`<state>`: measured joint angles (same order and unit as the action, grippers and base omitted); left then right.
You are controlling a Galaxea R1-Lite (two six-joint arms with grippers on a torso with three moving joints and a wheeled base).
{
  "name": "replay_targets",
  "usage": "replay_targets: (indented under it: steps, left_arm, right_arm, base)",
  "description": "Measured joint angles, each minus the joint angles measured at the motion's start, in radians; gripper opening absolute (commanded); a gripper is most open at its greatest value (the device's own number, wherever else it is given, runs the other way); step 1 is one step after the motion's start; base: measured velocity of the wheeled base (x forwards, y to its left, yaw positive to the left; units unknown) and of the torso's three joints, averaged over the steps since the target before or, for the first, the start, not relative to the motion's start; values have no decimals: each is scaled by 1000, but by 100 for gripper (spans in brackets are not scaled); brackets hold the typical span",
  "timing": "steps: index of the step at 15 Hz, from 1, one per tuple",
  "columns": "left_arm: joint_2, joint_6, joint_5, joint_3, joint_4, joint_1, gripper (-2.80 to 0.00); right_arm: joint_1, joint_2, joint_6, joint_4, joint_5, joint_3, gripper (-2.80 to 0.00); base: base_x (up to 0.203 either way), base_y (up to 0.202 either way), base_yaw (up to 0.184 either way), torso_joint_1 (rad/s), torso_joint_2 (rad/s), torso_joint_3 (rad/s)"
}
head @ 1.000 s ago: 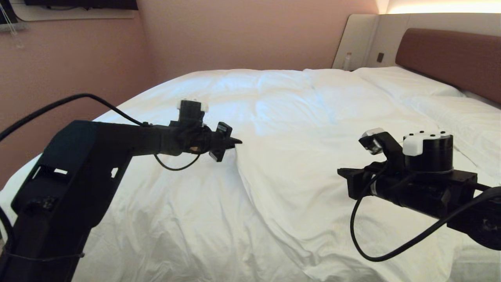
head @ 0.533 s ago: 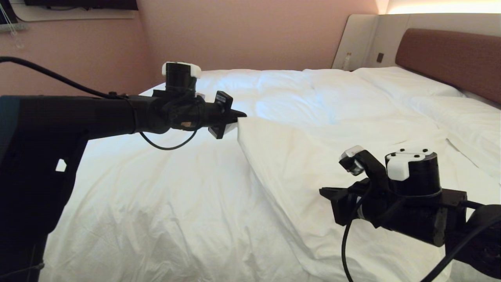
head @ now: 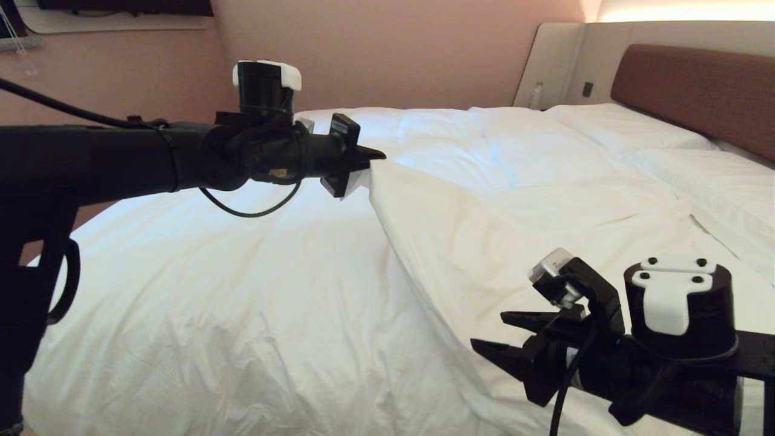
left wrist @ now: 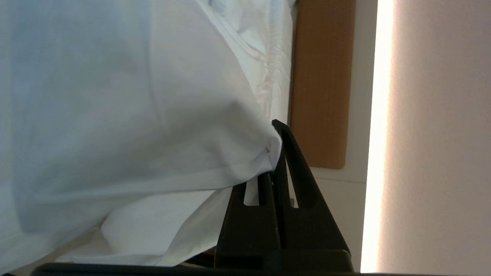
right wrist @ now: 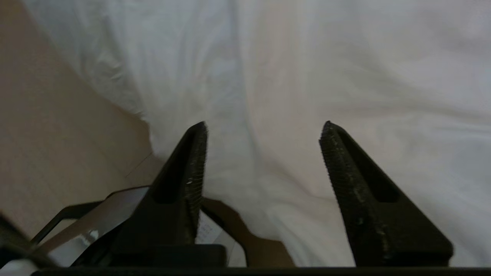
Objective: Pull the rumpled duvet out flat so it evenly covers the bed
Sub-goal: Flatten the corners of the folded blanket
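The left hand (head: 370, 156), at the upper middle of the head view, is clamped on a pinch of the duvet (head: 484, 200) and holds that edge lifted off the bed (head: 690, 91), so a folded-over flap slopes down toward the lower right of the frame. The right hand (head: 505, 339), at the lower right, has its 2 fingers spread and grips nothing; it hangs just above the flap's lower part. The main risk, as I judge it, is that the thin pinch slips from the left hand if the pull is sharp, dropping the fold back in a heap. With only 1 hand holding, the duvet may also drag askew, leaving the near side short and the pillows (head: 684, 151) end bunched.
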<state>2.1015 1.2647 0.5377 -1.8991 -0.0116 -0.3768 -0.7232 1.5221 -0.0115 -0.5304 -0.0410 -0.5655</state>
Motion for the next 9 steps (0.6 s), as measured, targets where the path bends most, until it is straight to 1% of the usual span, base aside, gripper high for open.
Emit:
replay_targets:
  steps: [4,9]
  left_arm:
    - [-29,0,-1,1,1,-10,-280]
    - [-62,0,7,-4,-1,-10,-280]
  right_arm:
    - [-28,-5,11,48,-1,0,0]
    - [-35,72,51,32,-23,-5,0]
  base:
    - [0,0,0,0,0,0]
    - [0,0,0,0,0,0]
